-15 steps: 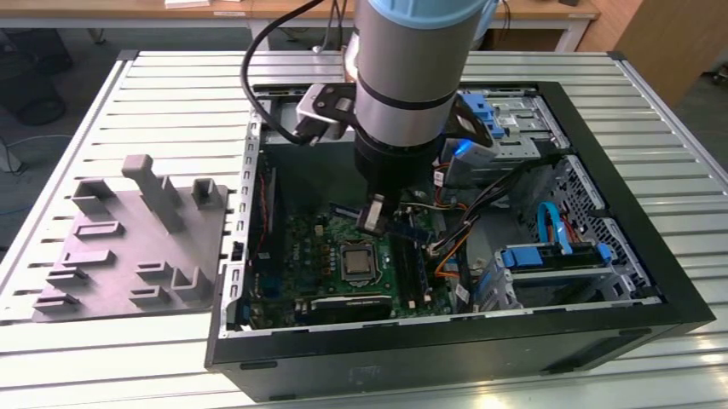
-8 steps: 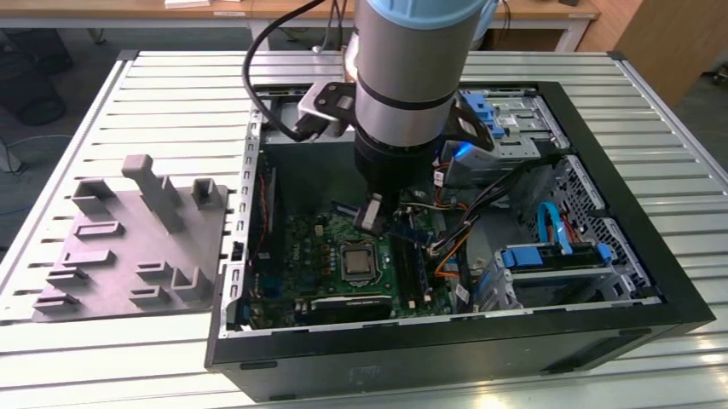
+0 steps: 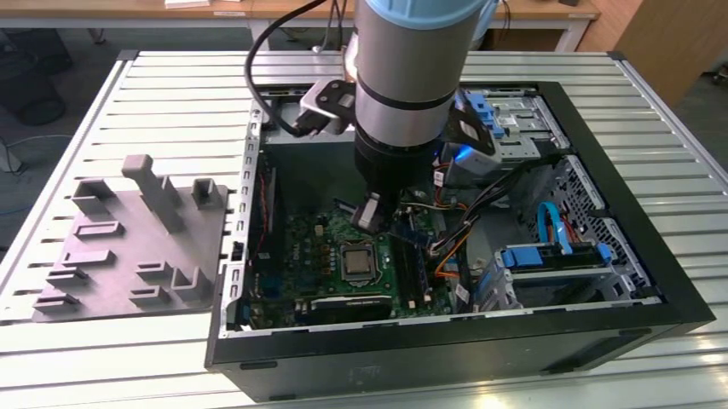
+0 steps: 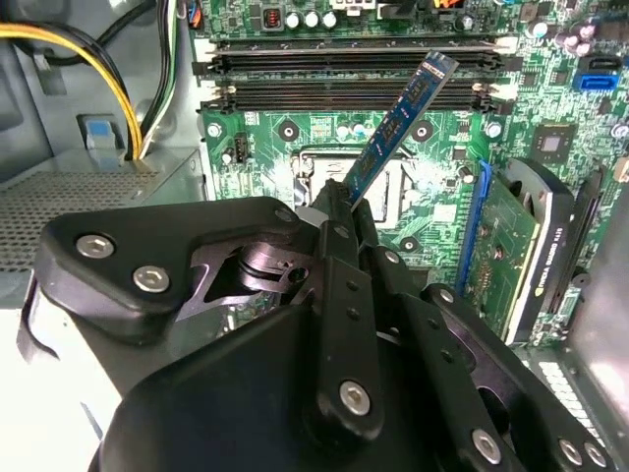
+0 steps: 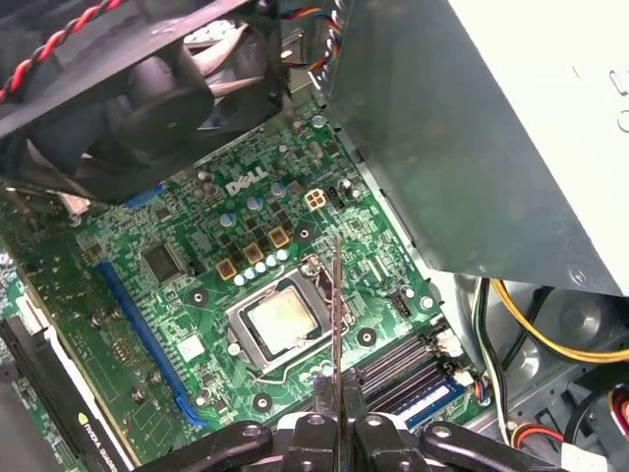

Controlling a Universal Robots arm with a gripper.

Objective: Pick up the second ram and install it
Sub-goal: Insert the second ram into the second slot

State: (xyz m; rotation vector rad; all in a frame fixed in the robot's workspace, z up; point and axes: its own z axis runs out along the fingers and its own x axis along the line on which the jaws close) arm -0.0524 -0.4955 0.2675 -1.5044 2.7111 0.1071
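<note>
Closest to the lens in the second wrist view: the black linkage of the gripper (image 4: 344,205), fingers (image 4: 337,258) drawn in narrow and clamped on one end of the second ram (image 4: 399,120). Jutting out from that grip at a slant, free end in the air, above the CPU socket (image 5: 280,324) of the green motherboard (image 3: 324,247) and aimed toward the long black memory slots (image 4: 344,69). Edge-on in the first wrist view, a thin line rising from between the fingertips beside the socket. In the exterior view, the arm (image 3: 404,85) reaching straight down into the open computer case (image 3: 455,354), with a grey fixture plate (image 3: 125,239) well apart on the exterior view's left.

Pick-up done, judging by the firm hold and no surface under the stick. Installing not yet done: tilted rather than square to a slot, apparently apart from all of them, nothing seated. Hard to tell whether a neighbouring slot already carries a stick, a blue strip among them in the first wrist view hinting at one
</note>
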